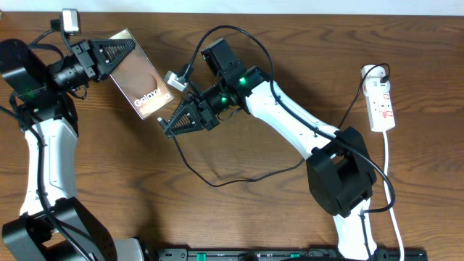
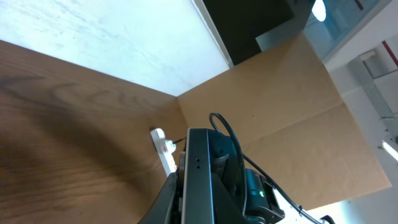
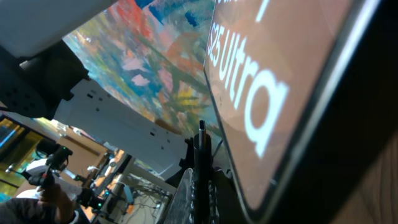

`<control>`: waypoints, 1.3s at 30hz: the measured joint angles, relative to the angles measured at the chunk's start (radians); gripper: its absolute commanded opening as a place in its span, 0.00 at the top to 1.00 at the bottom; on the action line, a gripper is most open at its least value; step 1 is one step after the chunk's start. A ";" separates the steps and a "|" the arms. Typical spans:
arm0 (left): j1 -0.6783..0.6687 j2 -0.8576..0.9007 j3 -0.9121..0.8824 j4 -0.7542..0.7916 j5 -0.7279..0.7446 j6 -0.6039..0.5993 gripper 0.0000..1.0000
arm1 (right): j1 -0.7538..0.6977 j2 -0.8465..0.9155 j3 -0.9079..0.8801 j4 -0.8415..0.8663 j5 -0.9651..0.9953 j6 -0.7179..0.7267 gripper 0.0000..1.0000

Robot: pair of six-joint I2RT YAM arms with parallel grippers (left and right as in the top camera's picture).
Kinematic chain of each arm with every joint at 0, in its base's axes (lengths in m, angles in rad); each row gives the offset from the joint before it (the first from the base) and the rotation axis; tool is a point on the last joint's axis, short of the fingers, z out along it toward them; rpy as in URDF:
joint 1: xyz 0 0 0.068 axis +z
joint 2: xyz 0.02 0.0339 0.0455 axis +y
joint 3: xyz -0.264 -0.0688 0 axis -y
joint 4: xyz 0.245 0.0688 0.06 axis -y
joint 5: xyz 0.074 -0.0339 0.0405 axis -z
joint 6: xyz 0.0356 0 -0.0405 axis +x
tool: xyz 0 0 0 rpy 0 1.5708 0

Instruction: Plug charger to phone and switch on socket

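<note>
Two grippers are met at the phone [image 1: 141, 80], which is found at the far left of the table [image 1: 145, 181], turned at a slant with its lettered face upward. The left gripper [image 1: 125, 51] is closed on the phone's far left end. In the left wrist view the slab [image 2: 198, 180] is seen edge-on between the fingers. The phone is raised above the wood.

The right gripper [image 1: 168, 125] is set just beside the phone's near right end, its jaws drawn narrow about a thin dark piece. This piece is seen upright in the right wrist view [image 3: 200, 155], close against the glossy face [image 3: 280, 74] with its white "S25 Ultra" lettering. The charger [image 1: 217, 181] is trailed from that gripper in a loose loop across the middle of the table and away to the right.

The socket [image 1: 382, 101] is laid at the far right, well apart from the phone. A black plug [image 1: 382, 71] is seated in its far end, and a white cord [image 1: 388, 181] is run toward the near edge. The strip is also caught in the left wrist view [image 2: 163, 152].
</note>
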 measured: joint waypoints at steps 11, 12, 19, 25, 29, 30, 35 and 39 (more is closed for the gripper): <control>0.000 0.000 0.000 0.000 0.025 0.000 0.92 | 0.000 0.000 0.000 0.016 0.000 0.000 0.99; 0.000 0.000 0.000 0.000 0.029 0.000 0.93 | 0.000 0.000 0.000 0.018 0.000 0.000 0.99; 0.000 0.000 0.000 0.000 0.045 0.000 0.93 | 0.000 0.000 0.000 0.020 0.000 0.000 0.99; 0.000 0.000 0.000 0.000 0.049 0.000 0.93 | 0.000 0.000 0.000 0.027 0.000 0.000 0.99; 0.000 0.000 0.000 0.000 0.053 0.000 0.93 | 0.000 0.000 0.000 0.032 0.000 0.000 0.99; 0.000 0.000 0.000 0.000 0.056 0.000 0.93 | 0.000 0.000 0.000 0.034 0.000 0.000 0.99; 0.000 0.000 0.000 0.000 0.069 0.000 0.92 | 0.000 0.000 0.000 0.036 0.000 -0.001 0.99; 0.000 0.000 0.000 0.000 0.072 0.000 0.93 | -0.001 0.000 0.000 0.037 0.000 -0.001 0.99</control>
